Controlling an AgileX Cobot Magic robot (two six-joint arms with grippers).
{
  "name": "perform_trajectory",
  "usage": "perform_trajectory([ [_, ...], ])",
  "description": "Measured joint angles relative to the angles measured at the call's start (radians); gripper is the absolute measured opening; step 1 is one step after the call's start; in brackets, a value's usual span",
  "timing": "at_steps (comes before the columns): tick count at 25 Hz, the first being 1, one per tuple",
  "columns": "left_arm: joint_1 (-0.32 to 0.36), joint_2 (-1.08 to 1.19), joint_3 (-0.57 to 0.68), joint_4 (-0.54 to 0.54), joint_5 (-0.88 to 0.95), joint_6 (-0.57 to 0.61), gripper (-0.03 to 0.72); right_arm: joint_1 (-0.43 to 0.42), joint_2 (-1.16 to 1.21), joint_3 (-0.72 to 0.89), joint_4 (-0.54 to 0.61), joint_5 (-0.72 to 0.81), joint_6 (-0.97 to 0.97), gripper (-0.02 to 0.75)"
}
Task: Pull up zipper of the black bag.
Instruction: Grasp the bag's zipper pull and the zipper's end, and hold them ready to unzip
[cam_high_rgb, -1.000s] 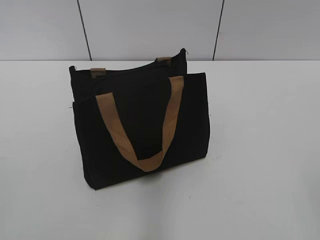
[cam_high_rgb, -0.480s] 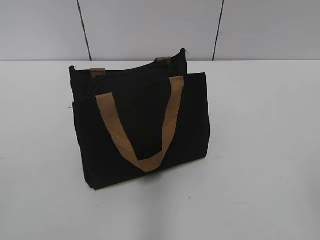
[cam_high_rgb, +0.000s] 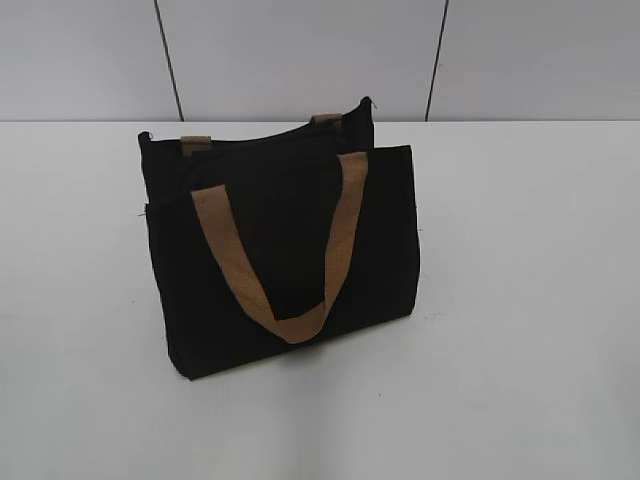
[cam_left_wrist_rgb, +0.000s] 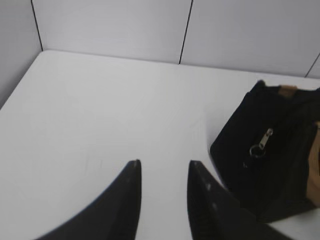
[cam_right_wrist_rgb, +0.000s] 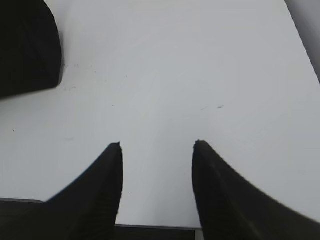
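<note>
Your rectangular black fabric bag (cam_high_rgb: 283, 255) stands mid-tabletop (cam_high_rgb: 520, 300). Both tools, left tool (cam_left_wrist_rgb: 164, 169) and right tool (cam_right_wrist_rgb: 156, 146), hang open and empty; steer left onto the silver zipper pull (cam_left_wrist_rgb: 263, 141), pinching squarely.

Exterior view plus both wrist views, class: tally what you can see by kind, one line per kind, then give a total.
Black bag: 1
Tan strap handles: 2, the front handle hanging down the bag's face, the rear handle only peeking above the rim
Silver zipper pull: 1
Grippers: 2, left gripper and right gripper, both open over bare white table
Total: 6
</note>
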Motion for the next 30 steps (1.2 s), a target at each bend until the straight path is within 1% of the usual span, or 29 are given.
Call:
perform_trajectory([
  [7, -0.017, 0.121, -0.019, 0.000, -0.246, 0.000, 0.241, 0.000, 0.000, 0.000, 0.000, 0.000, 0.000, 0.360],
  [11, -0.052, 0.173, -0.019, 0.000, -0.405, 0.000, 0.241, 0.000, 0.000, 0.000, 0.000, 0.000, 0.000, 0.360],
  [14, -0.087, 0.212, 0.005, 0.000, -0.494, 0.000, 0.241, 0.000, 0.000, 0.000, 0.000, 0.000, 0.000, 0.360],
  [19, -0.140, 0.261, 0.147, 0.000, -0.685, 0.000, 0.241, 0.000, 0.000, 0.000, 0.000, 0.000, 0.000, 0.360],
  [24, -0.146, 0.291, 0.319, 0.000, -0.932, 0.000, 0.241, 0.000, 0.000, 0.000, 0.000, 0.000, 0.000, 0.360],
  [27, -0.147, 0.329, 0.374, 0.000, -0.993, 0.000, 0.241, 0.000, 0.000, 0.000, 0.000, 0.000, 0.000, 0.360],
  [30, -0.147, 0.382, 0.392, -0.012, -1.030, 0.000, 0.241, 0.000, 0.000, 0.000, 0.000, 0.000, 0.000, 0.360],
])
